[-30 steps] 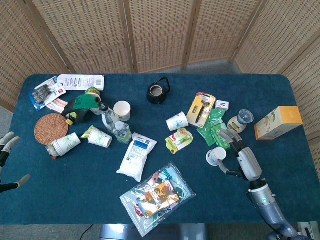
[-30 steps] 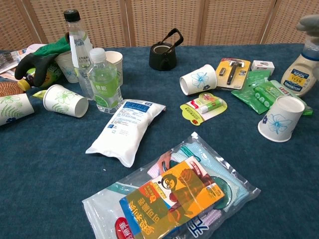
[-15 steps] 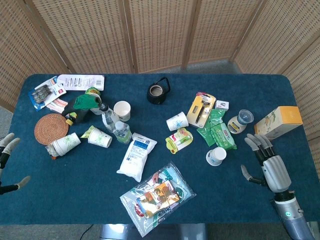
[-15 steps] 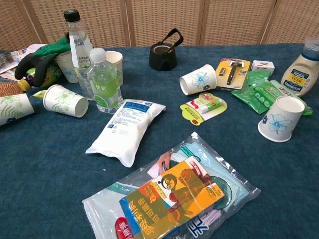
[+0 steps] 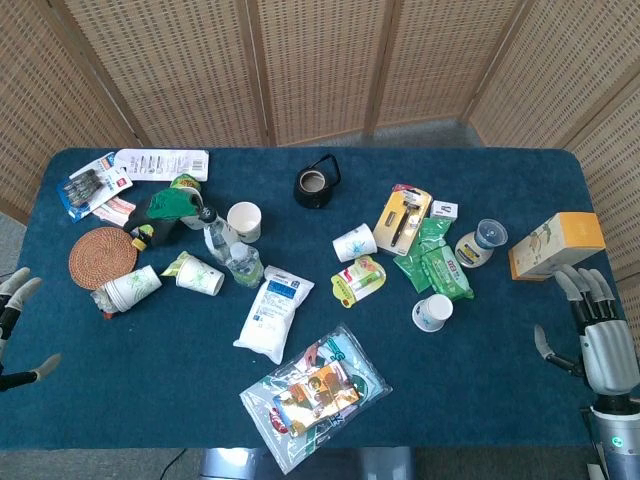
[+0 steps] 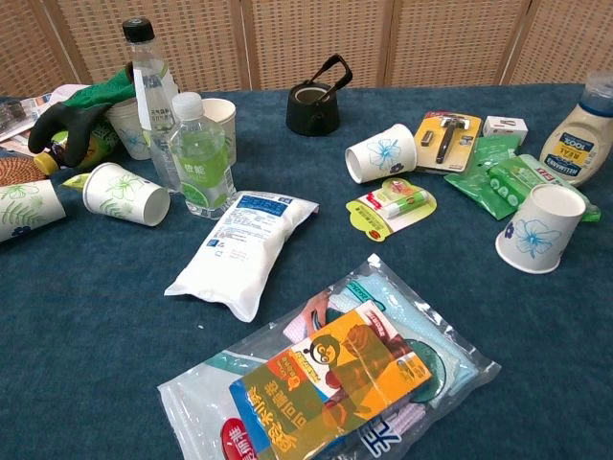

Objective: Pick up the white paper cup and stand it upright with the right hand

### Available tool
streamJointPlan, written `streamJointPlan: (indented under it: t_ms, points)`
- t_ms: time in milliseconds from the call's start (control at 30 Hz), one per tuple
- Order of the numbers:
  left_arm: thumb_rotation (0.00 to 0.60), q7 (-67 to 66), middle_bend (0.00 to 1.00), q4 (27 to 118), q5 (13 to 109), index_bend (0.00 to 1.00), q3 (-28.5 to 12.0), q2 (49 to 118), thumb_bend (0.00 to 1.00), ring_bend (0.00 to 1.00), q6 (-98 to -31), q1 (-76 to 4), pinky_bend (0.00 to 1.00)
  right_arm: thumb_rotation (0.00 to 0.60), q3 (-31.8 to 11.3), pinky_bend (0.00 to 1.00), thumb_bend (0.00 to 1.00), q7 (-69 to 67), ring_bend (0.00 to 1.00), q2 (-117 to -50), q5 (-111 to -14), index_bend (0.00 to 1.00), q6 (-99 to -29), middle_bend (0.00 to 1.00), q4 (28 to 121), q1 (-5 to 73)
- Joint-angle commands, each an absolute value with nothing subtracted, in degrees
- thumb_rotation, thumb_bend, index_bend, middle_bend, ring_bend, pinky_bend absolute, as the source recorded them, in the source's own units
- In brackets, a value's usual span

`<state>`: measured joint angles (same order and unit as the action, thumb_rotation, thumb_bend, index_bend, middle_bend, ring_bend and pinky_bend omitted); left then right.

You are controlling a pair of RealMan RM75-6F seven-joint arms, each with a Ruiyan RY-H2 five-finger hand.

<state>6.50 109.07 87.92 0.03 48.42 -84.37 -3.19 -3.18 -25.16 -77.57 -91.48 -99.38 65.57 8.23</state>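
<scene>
A white paper cup (image 5: 432, 312) with a blue flower print stands upside down, mouth down, on the blue table right of centre; the chest view shows the cup (image 6: 536, 228) at its right side. My right hand (image 5: 598, 338) hovers at the table's right front corner, far to the right of the cup, fingers spread and holding nothing. At the left edge of the head view, my left hand (image 5: 14, 322) is off the table, fingers apart and empty. Neither hand appears in the chest view.
Another flower-print cup (image 5: 355, 242) lies on its side near the centre. Green packets (image 5: 438, 262), a sauce bottle (image 5: 478, 242) and a yellow box (image 5: 555, 243) sit behind the upside-down cup. Bottles, cups and a glove crowd the left; a white pouch (image 5: 273, 313) and snack bag (image 5: 315, 392) lie in front.
My right hand has let go beside the upside-down cup and pulled away to the right front corner of the table. The cup stays standing. The left hand has barely moved.
</scene>
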Motion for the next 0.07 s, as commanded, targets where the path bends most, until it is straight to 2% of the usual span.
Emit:
streamJointPlan:
  t_ms: [33, 67]
  points:
    - [0.6, 6.57, 0.0, 109.1, 87.98, 0.0, 0.05, 48.41, 0.24, 0.0, -84.39, -3.19, 0.0, 0.384, -3.36, 0.08, 0.49, -25.16, 0.0, -77.61, -91.62, 0.01, -99.16, 0.0, 65.67, 8.22]
    - [0.6, 6.58, 0.0, 109.1, 87.99, 0.0, 0.06, 48.4, 0.24, 0.0, -84.41, -3.18, 0.0, 0.386, -3.39, 0.08, 0.49, -25.21, 0.0, -77.61, -91.71, 0.01, -99.13, 0.0, 65.73, 8.2]
